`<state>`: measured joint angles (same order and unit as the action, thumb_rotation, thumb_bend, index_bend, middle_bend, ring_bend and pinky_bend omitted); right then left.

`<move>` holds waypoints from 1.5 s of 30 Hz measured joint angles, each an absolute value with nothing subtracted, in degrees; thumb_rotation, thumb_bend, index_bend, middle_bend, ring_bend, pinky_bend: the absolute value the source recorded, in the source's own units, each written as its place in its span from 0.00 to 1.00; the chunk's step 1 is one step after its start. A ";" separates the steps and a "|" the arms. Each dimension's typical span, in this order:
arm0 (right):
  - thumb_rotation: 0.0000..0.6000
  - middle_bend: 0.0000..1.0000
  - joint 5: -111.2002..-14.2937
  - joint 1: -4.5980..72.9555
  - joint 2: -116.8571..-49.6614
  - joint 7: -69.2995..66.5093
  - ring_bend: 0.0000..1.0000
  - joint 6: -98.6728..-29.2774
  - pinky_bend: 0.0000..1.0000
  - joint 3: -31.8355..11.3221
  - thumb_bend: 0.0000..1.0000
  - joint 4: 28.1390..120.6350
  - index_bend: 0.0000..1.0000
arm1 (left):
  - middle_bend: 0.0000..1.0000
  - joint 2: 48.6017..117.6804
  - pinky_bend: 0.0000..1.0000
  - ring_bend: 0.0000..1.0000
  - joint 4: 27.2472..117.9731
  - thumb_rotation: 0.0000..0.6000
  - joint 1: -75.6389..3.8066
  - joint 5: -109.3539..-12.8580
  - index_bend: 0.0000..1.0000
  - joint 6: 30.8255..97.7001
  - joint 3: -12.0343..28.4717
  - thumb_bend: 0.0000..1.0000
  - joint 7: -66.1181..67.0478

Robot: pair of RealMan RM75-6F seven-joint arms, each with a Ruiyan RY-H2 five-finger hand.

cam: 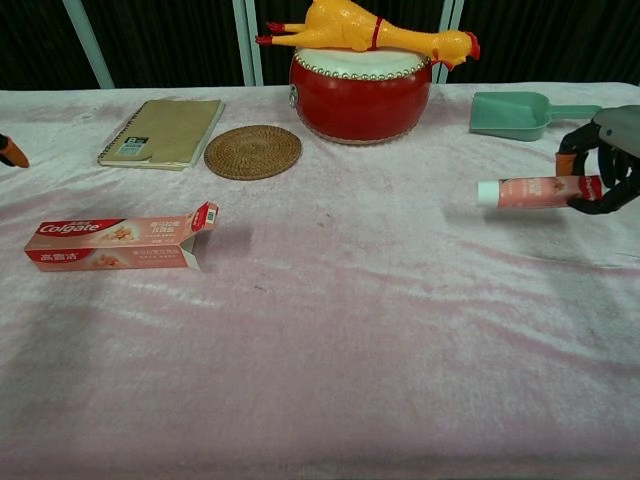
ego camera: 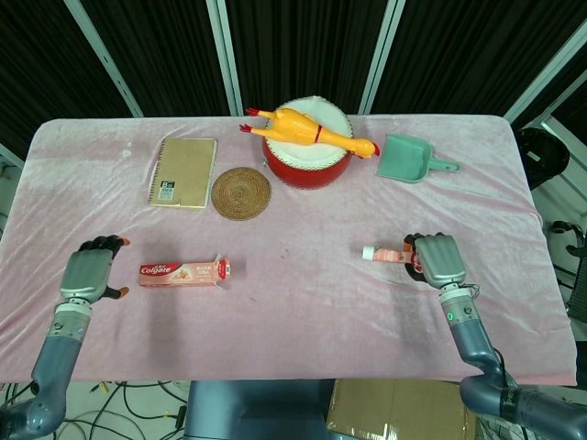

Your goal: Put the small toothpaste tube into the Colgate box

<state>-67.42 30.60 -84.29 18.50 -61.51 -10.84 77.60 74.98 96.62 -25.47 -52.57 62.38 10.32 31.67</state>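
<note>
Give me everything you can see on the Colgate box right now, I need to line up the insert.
The Colgate box is a long, narrow carton, cardboard by the look, pink and red with white lettering. It lies flat on the pink cloth at the table's left front, long axis running left to right. Its right end is open, the flap standing up. The left hand sits beside its closed left end; it is not touching the box. Nothing else touches it.
</note>
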 measured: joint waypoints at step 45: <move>1.00 0.58 -68.86 31.89 -79.70 21.96 0.55 -64.59 0.48 -12.19 0.38 82.44 0.64 | 0.33 91.59 0.33 0.24 86.04 1.00 -33.54 -56.98 0.41 61.03 10.49 0.43 19.12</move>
<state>-68.86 31.89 -79.70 21.96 -64.59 -12.19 82.44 91.59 86.04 -33.54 -56.98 61.03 10.49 19.12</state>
